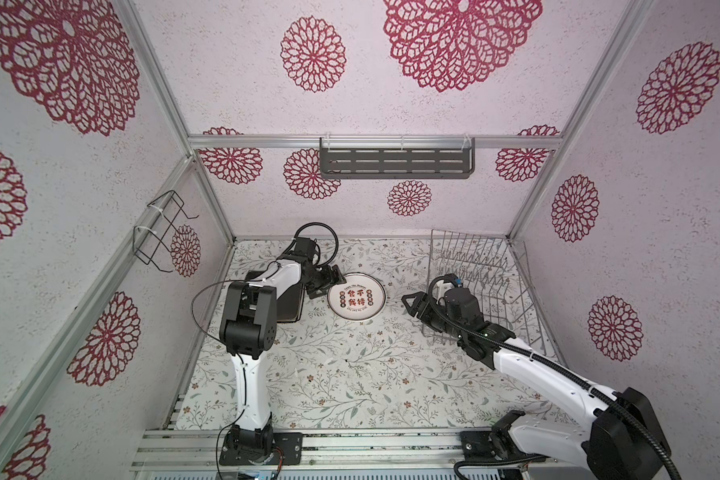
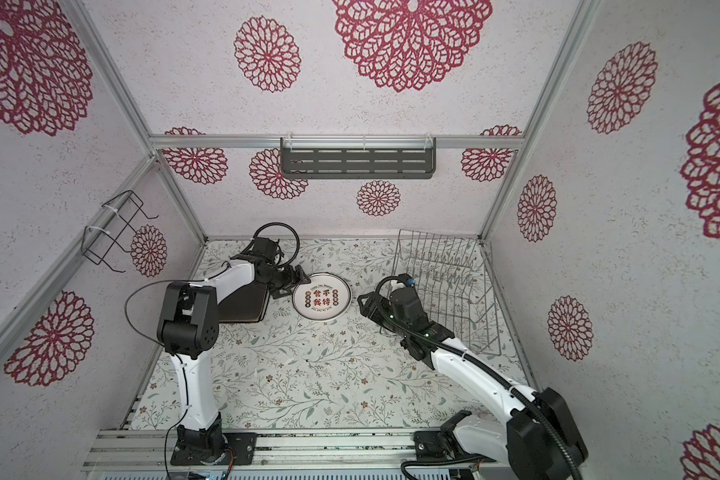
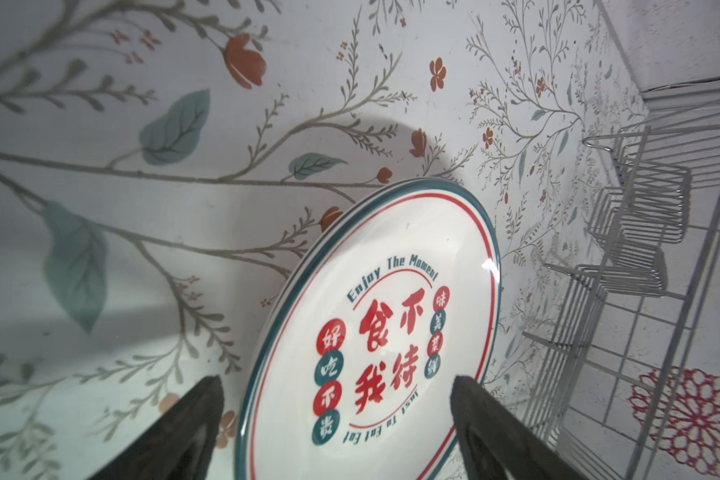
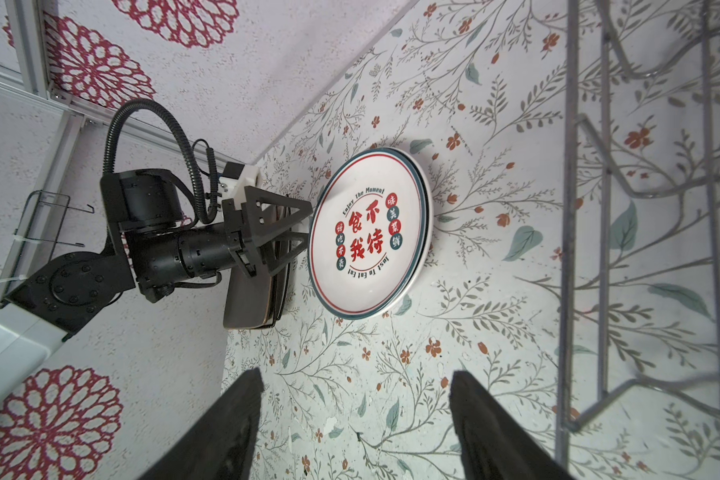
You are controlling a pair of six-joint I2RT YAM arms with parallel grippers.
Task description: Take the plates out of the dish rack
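floral-printed tabletop [image 1: 350, 374] fills the lower frame in both top views. just right of centre the right gripper [image 1: 408, 304] hovers with fingers spread, holding nothing. at centre a round white plate [image 1: 356, 301] lies flat, reading "enjoy the moment", "just to eat eat" and 食不我待 in red. the left gripper [image 1: 328, 286] sits at its left rim, fingers wide apart. square dark plates [image 1: 294, 307] lie stacked under that arm. further back on the right stands the dish rack [image 1: 495, 266].
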